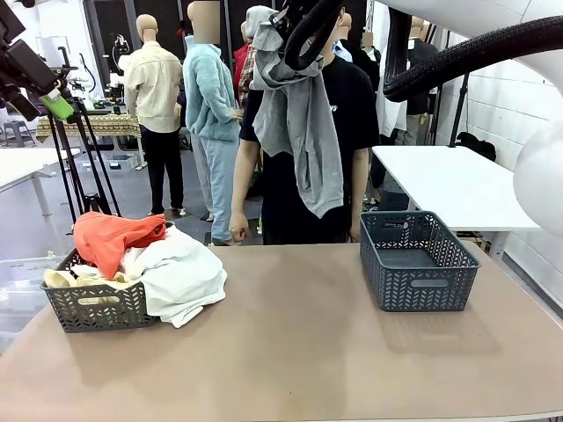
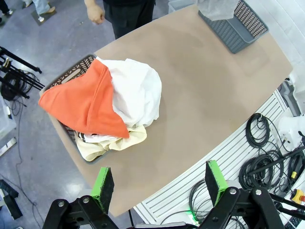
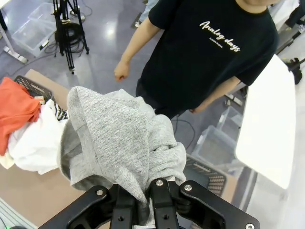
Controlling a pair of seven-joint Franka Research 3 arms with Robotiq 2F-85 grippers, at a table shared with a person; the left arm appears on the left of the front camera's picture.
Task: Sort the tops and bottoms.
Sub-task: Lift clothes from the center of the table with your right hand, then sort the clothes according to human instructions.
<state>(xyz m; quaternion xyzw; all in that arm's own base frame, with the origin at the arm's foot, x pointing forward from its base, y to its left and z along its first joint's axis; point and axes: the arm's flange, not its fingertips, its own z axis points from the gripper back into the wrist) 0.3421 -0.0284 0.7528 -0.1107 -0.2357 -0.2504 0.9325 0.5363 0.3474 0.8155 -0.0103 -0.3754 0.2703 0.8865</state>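
Grey garment [image 1: 299,123] hangs high over the worktop [image 1: 299,352], above the middle, in front of the person's [image 3: 209,52] black T-shirt; right gripper [image 3: 143,202] has its jaws pressed together, pinching a bunch of the grey cloth. Orange-red garment [image 1: 110,237] tops the pile in the left basket [image 1: 92,308], w/ white garment [image 1: 180,277] spilling over the basket's right rim onto the worktop, pale yellow garment [image 2: 114,143] underneath, and a bit of black-and-white patterned cloth [image 3: 59,113] behind the white. Right basket [image 1: 418,264] sits far right on the worktop. Left gripper [image 2: 159,186] is high over the worktop's near-left edge, jaws spread wide, holding nothing.
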